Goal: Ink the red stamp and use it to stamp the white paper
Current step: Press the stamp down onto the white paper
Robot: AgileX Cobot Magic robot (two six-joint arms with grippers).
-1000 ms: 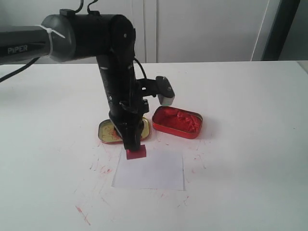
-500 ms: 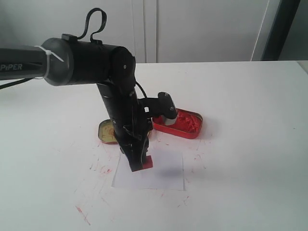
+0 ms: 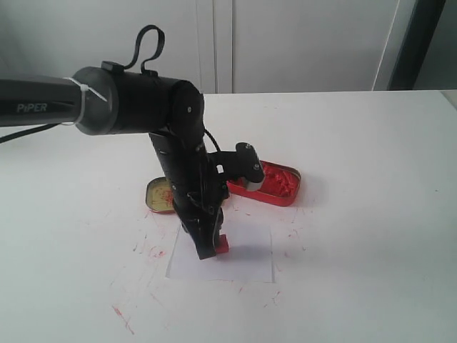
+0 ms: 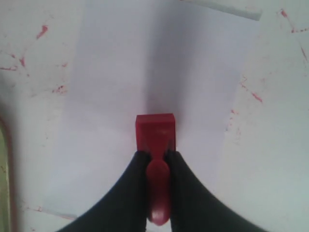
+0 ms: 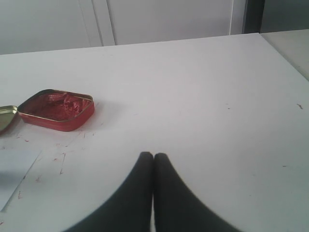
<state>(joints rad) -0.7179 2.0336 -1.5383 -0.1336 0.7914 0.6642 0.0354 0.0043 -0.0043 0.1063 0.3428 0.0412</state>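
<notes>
Left pincer (image 4: 156,155) pinching red stamp (image 4: 154,129) by knob. Block sits over white paper (image 4: 120,72), left of sheet's middle in exterior view. Cannot tell if face touches. Right pincer (image 5: 153,158) pressed together, empty, well apart over bare desk (image 3: 357,250).

Risks as I judge:
- Sheet unpinned: may slide under push or lift stuck to inked face.
- My wrist leans: uneven press, partial print.
- Narrow knob may twist in pinch.
</notes>
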